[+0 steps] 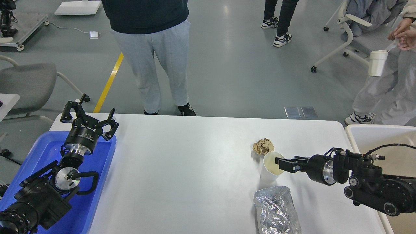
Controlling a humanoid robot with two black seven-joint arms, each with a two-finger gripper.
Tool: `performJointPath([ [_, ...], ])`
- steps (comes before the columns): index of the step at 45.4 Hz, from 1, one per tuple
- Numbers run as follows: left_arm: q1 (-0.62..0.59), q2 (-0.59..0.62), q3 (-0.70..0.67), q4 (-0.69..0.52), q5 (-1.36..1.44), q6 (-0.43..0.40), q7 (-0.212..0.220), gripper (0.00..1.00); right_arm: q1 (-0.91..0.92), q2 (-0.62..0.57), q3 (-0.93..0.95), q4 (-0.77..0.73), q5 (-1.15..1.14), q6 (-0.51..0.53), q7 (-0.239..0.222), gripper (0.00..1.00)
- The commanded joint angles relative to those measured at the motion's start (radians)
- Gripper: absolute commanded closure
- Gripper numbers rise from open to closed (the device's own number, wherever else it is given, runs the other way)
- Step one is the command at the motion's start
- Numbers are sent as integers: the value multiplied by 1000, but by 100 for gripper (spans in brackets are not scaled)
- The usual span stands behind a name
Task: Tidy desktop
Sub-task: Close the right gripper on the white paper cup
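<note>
The white desktop holds a crumpled brown paper ball, an upright white paper cup just in front of it, and a crumpled silver foil bag near the front edge. My right gripper reaches in from the right, and its fingertips are at the cup's right rim, over the opening. Its fingers are seen edge-on, so I cannot tell whether they grip the rim. My left gripper is open and empty, held above the far end of the blue tray.
A beige-white bin stands off the table's right edge, behind my right arm. A person stands close to the table's far edge. Other people and office chairs are farther back on the floor.
</note>
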Motion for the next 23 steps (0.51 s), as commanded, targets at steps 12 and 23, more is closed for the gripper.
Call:
performJointPath([
  [12,0,0,0,0,0,0,0,0,5,3,-37,-17,-18,-6,59,100],
  [23,0,0,0,0,0,0,0,0,28,-11,-50,-11,-17,-6,91,100],
])
